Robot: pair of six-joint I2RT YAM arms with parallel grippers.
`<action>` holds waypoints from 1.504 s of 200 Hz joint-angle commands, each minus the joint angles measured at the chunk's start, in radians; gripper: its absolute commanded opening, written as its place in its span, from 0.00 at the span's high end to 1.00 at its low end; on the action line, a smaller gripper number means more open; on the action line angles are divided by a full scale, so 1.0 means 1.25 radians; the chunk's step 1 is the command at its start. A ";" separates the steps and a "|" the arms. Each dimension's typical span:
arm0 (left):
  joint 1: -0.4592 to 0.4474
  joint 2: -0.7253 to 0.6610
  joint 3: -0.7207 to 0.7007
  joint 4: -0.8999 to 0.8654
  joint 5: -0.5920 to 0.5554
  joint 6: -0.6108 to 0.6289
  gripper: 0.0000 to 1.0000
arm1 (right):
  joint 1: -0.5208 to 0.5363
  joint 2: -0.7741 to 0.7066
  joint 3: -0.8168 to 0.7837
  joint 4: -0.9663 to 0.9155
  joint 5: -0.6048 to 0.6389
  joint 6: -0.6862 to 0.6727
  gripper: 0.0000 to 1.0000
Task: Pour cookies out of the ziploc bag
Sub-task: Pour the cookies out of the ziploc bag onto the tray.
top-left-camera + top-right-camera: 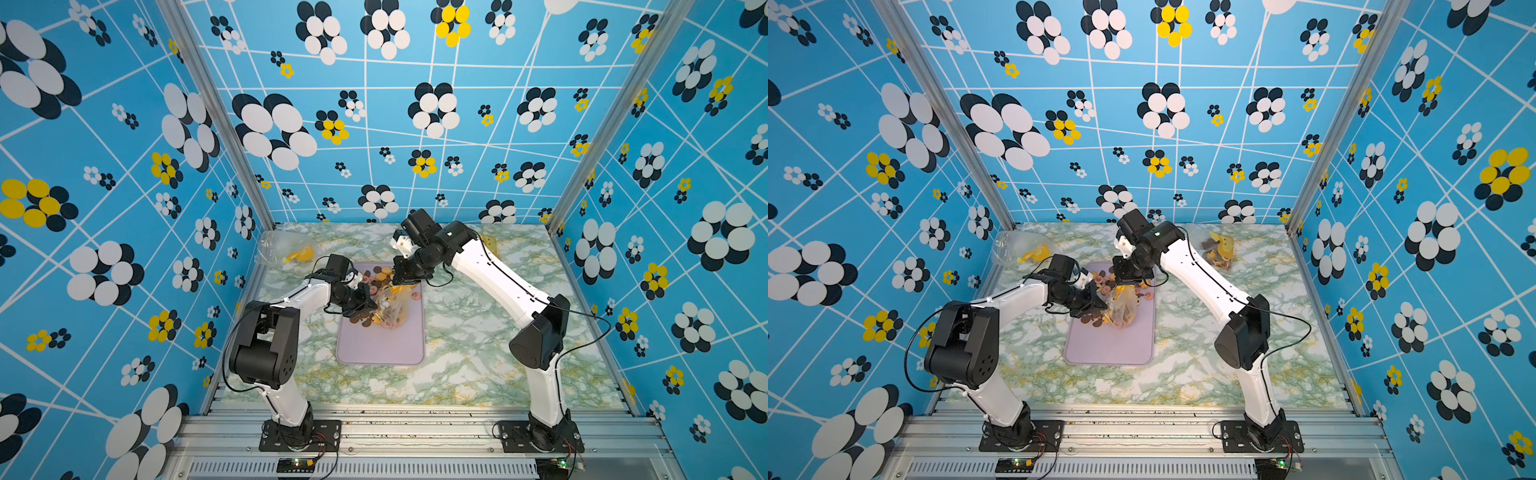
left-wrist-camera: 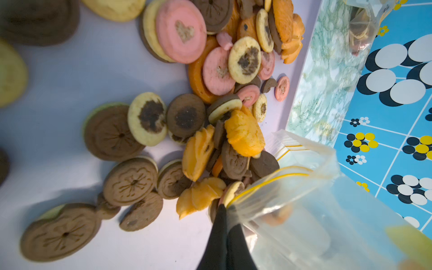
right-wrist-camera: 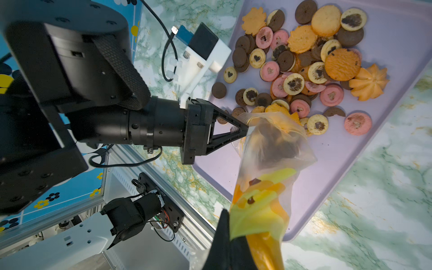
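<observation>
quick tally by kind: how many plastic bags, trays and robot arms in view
plastic bags: 3 (held bag, back-left bag, back-right bag)
trays: 1 (lilac tray)
robot arms: 2 (left arm, right arm)
total: 6

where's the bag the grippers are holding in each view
In a top view: bag over the tray, beside the cookies.
In a top view: same place.
Left wrist: clear film, yellow-lined mouth at the cookies.
Right wrist: hangs over the tray, yellow print at one end.
Shared landmark: the lilac tray.
</observation>
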 commanded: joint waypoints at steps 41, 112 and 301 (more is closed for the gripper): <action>0.002 -0.002 -0.037 0.009 -0.026 -0.011 1.00 | -0.005 -0.014 0.096 -0.035 -0.036 -0.002 1.00; 0.064 -0.025 -0.013 -0.055 -0.030 0.031 1.00 | -0.005 0.018 0.063 -0.005 -0.044 0.007 1.00; 0.017 -0.092 -0.102 0.031 0.043 -0.014 0.90 | -0.009 -0.031 0.112 -0.103 -0.078 -0.026 1.00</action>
